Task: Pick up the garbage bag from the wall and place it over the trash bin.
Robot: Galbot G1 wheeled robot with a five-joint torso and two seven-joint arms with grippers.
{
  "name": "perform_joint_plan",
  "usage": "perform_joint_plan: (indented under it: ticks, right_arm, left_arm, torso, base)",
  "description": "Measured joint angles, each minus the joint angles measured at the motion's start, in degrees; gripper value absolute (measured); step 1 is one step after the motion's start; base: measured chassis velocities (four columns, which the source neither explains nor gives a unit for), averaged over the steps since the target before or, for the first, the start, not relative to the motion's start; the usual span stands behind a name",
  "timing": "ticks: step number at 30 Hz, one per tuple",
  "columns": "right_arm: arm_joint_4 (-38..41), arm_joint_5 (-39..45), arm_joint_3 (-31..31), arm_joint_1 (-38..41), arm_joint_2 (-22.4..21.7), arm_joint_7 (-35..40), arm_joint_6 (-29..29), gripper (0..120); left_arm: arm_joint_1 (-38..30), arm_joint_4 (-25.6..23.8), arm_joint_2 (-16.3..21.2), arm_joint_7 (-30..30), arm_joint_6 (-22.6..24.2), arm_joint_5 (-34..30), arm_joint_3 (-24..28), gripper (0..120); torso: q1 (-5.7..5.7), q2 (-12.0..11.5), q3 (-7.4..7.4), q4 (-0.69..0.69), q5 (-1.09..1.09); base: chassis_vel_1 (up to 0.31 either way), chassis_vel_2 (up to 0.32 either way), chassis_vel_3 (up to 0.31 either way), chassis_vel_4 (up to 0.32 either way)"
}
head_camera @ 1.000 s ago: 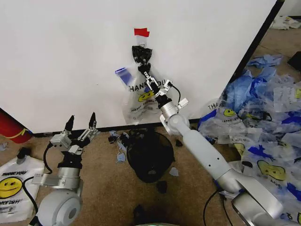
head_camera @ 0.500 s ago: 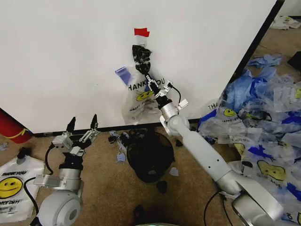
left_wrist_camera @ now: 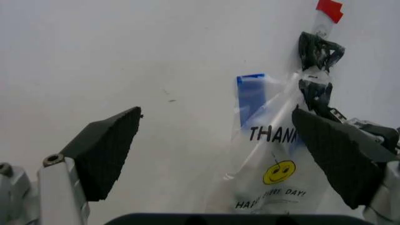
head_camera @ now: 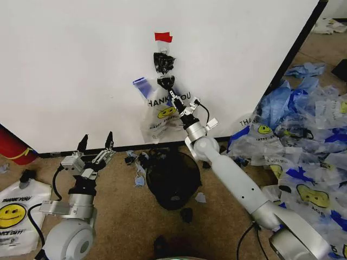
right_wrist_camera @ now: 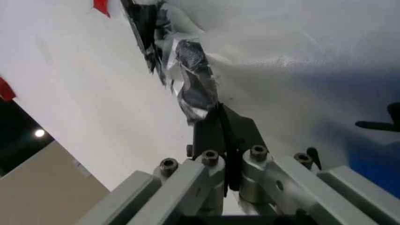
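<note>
The garbage bag point(head_camera: 162, 112) hangs on the white wall point(head_camera: 70, 65) under a red tape piece point(head_camera: 163, 37); it is clear, with "THANK YOU" print and a yellow smiley. Its dark, twisted neck point(right_wrist_camera: 195, 82) is stretched downward. My right gripper point(head_camera: 172, 93) is shut on that neck, just below the tape. In the right wrist view its closed fingers point(right_wrist_camera: 220, 133) pinch the twisted plastic. The black mesh trash bin point(head_camera: 172, 179) stands on the floor right below the bag. My left gripper point(head_camera: 96, 142) is open, low at the left near the wall's base; the bag point(left_wrist_camera: 275, 164) shows between its fingers point(left_wrist_camera: 106, 150).
A red cylinder point(head_camera: 13, 146) stands at the far left by the wall. A white smiley bag point(head_camera: 13, 214) lies on the brown floor at the left. A heap of clear and blue bags point(head_camera: 303, 146) covers the floor at the right. Dark scraps lie around the bin.
My right gripper has moved down a little along the wall, drawing the bag's dark neck out below the tape. The left arm has barely shifted.
</note>
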Motion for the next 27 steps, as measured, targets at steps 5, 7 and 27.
perform_joint_plan:
  ticks: [5,7,27]
  right_arm:
    - [0.0,-0.1,0.2,-0.5,0.1,0.4,0.0,0]
    - [0.0,-0.1,0.3,-0.8,0.2,0.8,0.0,0]
    - [2.4,-1.6,-0.7,-3.7,-1.4,-0.5,0.8,0]
  left_arm:
    - [0.3,-0.2,-0.2,0.0,0.0,0.3,0.0,96]
    - [0.5,-0.2,-0.1,0.0,-0.1,0.4,0.0,96]
    - [0.4,0.4,-0.7,-0.1,-0.5,1.2,0.5,96]
  torso:
    - [0.00,0.0,0.00,0.00,0.00]
    - [0.00,0.0,0.00,0.00,0.00]
    - [0.00,0.0,0.00,0.00,0.00]
  base:
    - [0.000,0.000,0.000,0.000]
    - [0.000,0.000,0.000,0.000]
    - [0.000,0.000,0.000,0.000]
